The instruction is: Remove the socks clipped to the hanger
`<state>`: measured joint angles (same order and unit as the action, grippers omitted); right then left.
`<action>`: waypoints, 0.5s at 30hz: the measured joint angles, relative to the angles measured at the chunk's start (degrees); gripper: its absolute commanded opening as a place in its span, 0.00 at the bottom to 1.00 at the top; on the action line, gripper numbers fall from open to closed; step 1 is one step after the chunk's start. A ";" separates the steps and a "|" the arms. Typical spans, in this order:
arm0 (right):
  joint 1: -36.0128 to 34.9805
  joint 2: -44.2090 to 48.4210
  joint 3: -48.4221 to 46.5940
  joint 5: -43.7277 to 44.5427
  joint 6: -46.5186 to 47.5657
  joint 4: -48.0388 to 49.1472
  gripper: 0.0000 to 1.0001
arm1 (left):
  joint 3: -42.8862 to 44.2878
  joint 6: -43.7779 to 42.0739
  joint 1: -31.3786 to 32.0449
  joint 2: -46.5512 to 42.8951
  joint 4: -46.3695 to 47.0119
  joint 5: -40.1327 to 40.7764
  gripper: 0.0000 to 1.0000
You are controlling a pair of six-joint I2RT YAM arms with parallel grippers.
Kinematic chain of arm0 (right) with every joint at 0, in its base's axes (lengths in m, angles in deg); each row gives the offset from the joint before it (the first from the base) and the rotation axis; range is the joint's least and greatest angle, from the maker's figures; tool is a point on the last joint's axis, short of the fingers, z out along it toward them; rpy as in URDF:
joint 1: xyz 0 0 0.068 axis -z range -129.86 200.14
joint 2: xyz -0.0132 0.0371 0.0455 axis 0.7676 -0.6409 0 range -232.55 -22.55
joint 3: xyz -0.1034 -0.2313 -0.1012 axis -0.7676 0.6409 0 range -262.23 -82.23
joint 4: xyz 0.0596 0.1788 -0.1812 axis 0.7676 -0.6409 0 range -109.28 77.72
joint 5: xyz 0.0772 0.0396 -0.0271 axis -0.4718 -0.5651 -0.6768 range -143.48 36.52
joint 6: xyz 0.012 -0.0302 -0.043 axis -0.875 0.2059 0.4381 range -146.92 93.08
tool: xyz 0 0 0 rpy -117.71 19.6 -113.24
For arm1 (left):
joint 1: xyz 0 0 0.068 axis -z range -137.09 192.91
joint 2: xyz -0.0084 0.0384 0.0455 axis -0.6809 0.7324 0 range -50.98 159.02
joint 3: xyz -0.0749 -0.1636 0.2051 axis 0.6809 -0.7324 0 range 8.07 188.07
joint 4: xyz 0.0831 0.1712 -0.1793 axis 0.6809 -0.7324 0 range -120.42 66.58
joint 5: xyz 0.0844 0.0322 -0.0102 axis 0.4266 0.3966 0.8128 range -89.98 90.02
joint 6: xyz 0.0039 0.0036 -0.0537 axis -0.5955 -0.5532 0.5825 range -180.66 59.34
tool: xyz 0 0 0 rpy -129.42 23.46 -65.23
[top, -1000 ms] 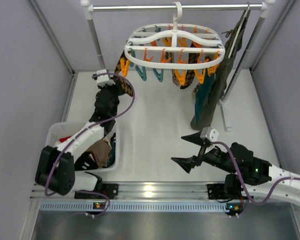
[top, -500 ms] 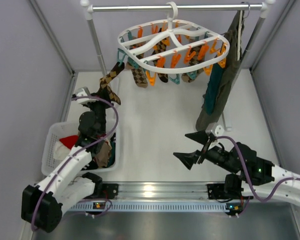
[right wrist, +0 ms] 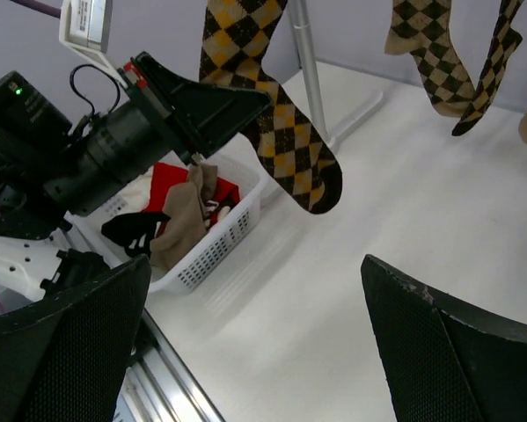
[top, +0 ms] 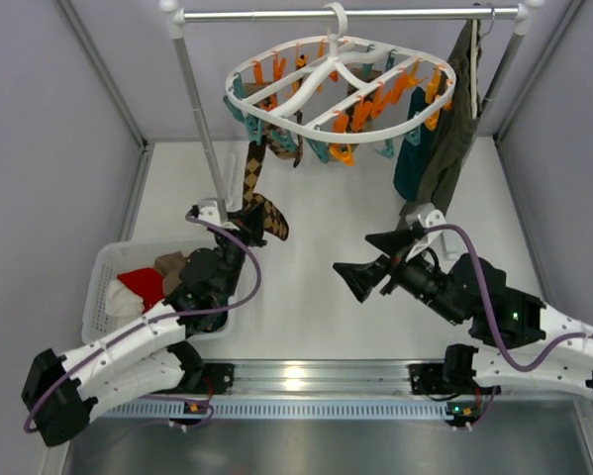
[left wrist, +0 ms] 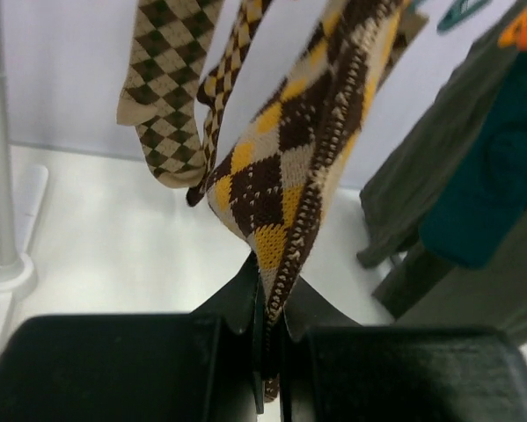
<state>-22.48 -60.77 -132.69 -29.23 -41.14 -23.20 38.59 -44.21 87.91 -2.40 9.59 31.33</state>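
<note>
Top external view: the hanger point(top: 333, 54) hangs by its hook from the rail point(top: 395, 14) at 12 o'clock over the table point(top: 316, 208), tilted, its 3 o'clock side higher. The left end effector point(top: 248, 226) is closed on the middle of one argyle sock point(top: 260, 203), pinched thin between the fingers point(left wrist: 245, 299). That sock runs up to the clips on the hanger's 8 o'clock rim; the attachment itself cannot be made out. More argyle socks point(right wrist: 426, 44) and a teal sock point(top: 412, 163) hang from the frame, beside an olive garment point(top: 454, 119) at 2 o'clock. The right end effector point(top: 375, 259) stands open and empty, right of table centre. A white basket point(top: 103, 267) of clothing sits at 8 o'clock.
</note>
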 measured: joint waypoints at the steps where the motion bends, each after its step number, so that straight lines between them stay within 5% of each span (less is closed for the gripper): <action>1: 0.00 -1.64 -1.79 0.46 -0.26 -0.76 0.96 | 0.15 -0.59 1.84 1.14 0.02 1.27 0.00; 7: 0.00 -10.08 -12.09 2.49 -1.60 -5.07 0.87 | 2.86 -4.22 12.17 9.90 -0.11 8.28 0.00; 15: 0.00 -21.20 -26.60 6.12 -1.38 -8.85 0.77 | 8.26 -6.34 16.94 17.75 0.07 13.40 0.00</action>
<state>-22.48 -81.97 -159.29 -23.11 -42.52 -32.05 46.85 -50.55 104.85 15.34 9.66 44.73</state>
